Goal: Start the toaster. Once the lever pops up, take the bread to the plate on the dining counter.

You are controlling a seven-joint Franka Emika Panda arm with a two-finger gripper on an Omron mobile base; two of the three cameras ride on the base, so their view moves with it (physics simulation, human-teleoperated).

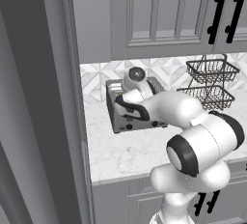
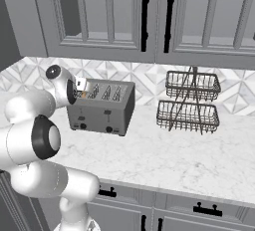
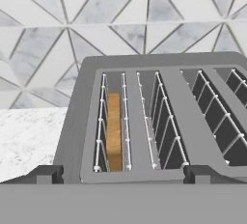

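the toaster is sitting on a white marble-look counter with faint grey veins, close to the back wall, its four slots facing up and its front face with two levers and two dark knobs turning toward the room. the bread is standing upright deep in the toaster's leftmost slot as the hand view shows it, between the wire guides, its tan edge showing below the slot's rim. the gripper is hovering just above the front edge of the toaster's top, its two dark fingertips spreading wide apart, one at each side of the two left slots, holding nothing. nearest the cameras, the white arm is bending over the counter's front edge, and in the left base view it is covering much of the toaster's front and right side. below the counter, grey cabinets with black handles are running along the front. to the left, a tall grey panel is closing off the counter's end. well to the right of the toaster, a two-tier dark wire basket rack is standing against the wall, apart from everything else. behind all this, a backsplash of grey and white triangular tiles is covering the wall, and grey upper cabinets with long black handles are hanging above it.
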